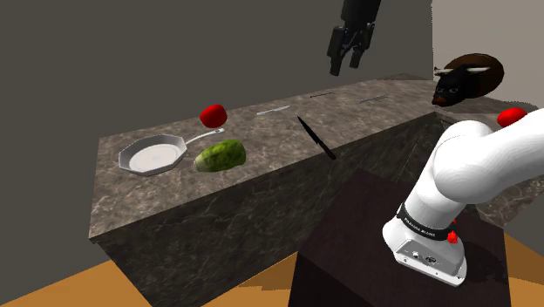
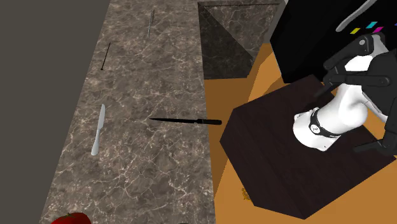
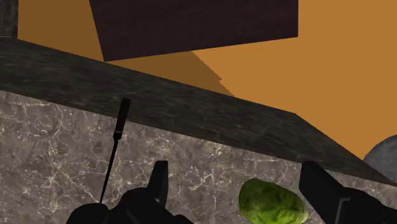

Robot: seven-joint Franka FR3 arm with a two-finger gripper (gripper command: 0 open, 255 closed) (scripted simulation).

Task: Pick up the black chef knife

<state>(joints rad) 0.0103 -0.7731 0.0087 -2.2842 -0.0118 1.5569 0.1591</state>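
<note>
Dark veined stone forms the counter (image 1: 261, 139); the knife (image 1: 316, 138) lies flat on it, touching nothing else, blade toward the counter's middle and handle at the front edge, the edge nearest the stand (image 1: 375, 244); in the second exterior view the knife (image 2: 184, 120) seems to poke its handle just past that edge. The gripper (image 1: 345, 63) hangs high above the counter, fingers spread and holding nothing; in the wrist view the knife (image 3: 114, 149) lies outside the gripper (image 3: 235, 167) rather than between its fingers, and a green vegetable (image 3: 272, 202) shows through the gap instead. A pan (image 1: 153, 157), a red fruit (image 1: 213, 114) and a silver knife (image 1: 273, 110) lie well apart from the black one.

By my reading, none of the pick is done yet: the knife is untouched and the gripper is neither low nor lined up. Left to do: shift over the handle; turn so the fingers straddle it; descend; close; lift. The thin, flat handle probably leaves little to grip, though its overhang at the edge may help.
</note>
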